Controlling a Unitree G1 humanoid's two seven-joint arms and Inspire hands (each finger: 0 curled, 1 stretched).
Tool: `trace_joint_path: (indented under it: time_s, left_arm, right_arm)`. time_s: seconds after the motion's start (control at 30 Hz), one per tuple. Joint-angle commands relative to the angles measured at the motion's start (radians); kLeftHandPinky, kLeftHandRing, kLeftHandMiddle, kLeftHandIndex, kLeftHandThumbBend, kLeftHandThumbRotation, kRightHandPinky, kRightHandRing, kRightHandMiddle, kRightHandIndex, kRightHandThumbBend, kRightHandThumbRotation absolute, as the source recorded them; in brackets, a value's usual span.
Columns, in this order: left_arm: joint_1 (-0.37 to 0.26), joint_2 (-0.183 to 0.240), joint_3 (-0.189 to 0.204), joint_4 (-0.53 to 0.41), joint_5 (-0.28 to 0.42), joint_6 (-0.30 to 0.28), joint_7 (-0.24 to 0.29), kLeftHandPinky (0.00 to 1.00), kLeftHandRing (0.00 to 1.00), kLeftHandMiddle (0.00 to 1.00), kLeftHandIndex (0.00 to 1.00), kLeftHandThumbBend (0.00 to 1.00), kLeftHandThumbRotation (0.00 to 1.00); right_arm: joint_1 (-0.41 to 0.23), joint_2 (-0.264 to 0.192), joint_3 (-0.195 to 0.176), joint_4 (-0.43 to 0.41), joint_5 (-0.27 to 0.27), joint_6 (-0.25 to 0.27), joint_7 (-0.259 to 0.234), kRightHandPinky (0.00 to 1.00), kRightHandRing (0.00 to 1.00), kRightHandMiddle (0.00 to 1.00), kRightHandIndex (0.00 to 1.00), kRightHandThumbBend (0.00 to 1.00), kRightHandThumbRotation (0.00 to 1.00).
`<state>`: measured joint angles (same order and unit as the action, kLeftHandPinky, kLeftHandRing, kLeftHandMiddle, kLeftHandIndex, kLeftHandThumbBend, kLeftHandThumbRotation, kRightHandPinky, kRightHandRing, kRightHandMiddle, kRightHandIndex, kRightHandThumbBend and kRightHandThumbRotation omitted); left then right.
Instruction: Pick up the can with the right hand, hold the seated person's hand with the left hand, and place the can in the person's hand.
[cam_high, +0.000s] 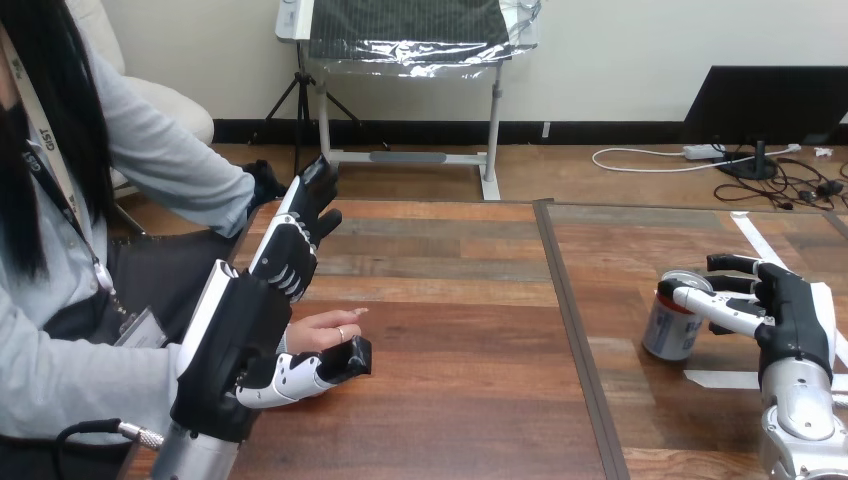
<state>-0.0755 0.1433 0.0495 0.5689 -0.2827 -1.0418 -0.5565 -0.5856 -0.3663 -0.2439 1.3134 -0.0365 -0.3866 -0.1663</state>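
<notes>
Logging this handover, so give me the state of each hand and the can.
right hand: fingers half open beside the can.
can: upright on the table.
left hand: open, fingers straight, beside the person's hand.
person's hand: empty, fingers stretched out.

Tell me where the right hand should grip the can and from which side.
Grip the can round its curved side wall, about mid-height, coming from the view's right, where the right hand is. It stands roughly upright on the table, top rim showing, so the round wall gives two opposed faces to close on.
</notes>
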Motion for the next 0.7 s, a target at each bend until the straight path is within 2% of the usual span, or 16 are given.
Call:
trace_joint_path:
  time_s: [0.0, 0.27, 0.67]
  left_arm:
    - [-0.024, -0.005, -0.003, -0.049, -0.006, -0.009, 0.009, 0.96, 1.00, 1.00, 0.99, 1.00, 0.57]
    - [-0.022, -0.005, -0.007, -0.056, -0.019, -0.004, 0.002, 0.95, 0.99, 1.00, 0.99, 1.00, 0.57]
    - [-0.028, -0.008, -0.006, -0.049, -0.012, -0.014, 0.004, 0.95, 0.99, 1.00, 0.99, 1.00, 0.57]
  right_arm:
    - [-0.096, -0.010, -0.007, -0.020, 0.012, -0.008, -0.006, 0.36, 0.45, 0.54, 0.56, 0.83, 0.00]
    - [-0.094, -0.007, -0.011, -0.026, 0.015, -0.023, -0.010, 0.33, 0.41, 0.50, 0.55, 0.80, 0.00]
    - [-0.088, 0.000, -0.008, -0.039, 0.013, -0.069, -0.011, 0.32, 0.39, 0.47, 0.52, 0.81, 0.00]
